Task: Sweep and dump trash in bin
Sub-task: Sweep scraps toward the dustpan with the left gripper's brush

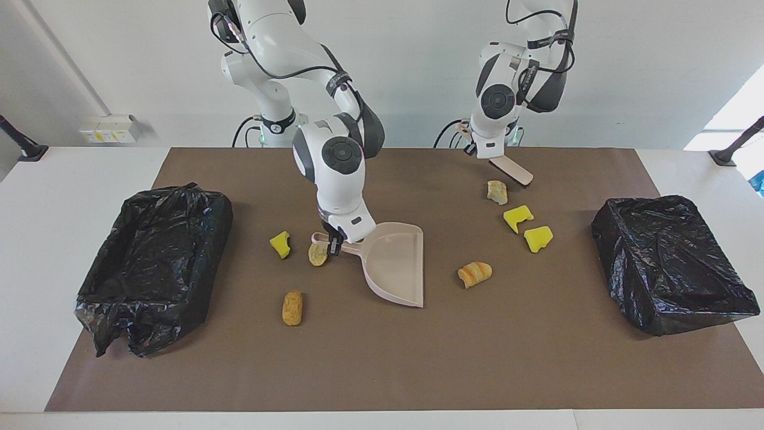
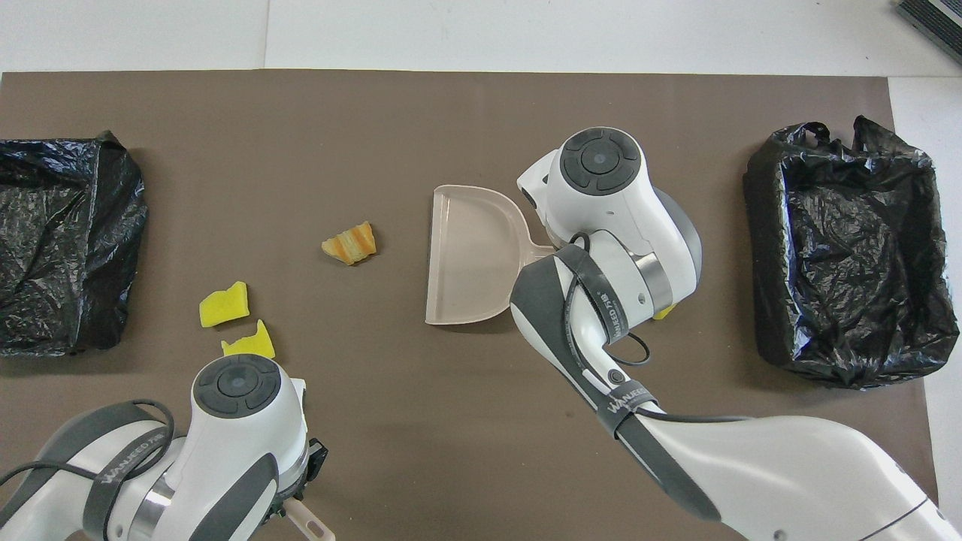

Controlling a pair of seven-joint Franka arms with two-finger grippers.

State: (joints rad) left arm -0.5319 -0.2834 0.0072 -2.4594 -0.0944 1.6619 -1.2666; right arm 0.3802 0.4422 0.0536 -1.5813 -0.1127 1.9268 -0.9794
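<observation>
**Tools in hand, nothing swept yet**

Your right gripper [image 1: 334, 243] is clamped on the handle of the dustpan [image 1: 397, 263], which sits on the mat with its open mouth turned toward the left arm's end of the table. Your left gripper [image 1: 477, 149] is closed on the brush [image 1: 512, 170], held just above the mat near the robots; whether the bristles touch the mat I can't quite tell.

The trash is all loose on the mat: a striped piece [image 1: 474, 273] lies nearest the pan's mouth, two yellow chunks [image 1: 518, 217] and a tan lump [image 1: 496, 192] lie between it and the brush, and three more pieces [image 1: 292, 307] sit by the pan's handle.

You're setting up the first sweep. Next, bring the brush down past the tan lump and draw the pieces toward the pan's mouth, holding the pan flat. The open bin [image 1: 152, 251] waits at the right arm's end.
</observation>
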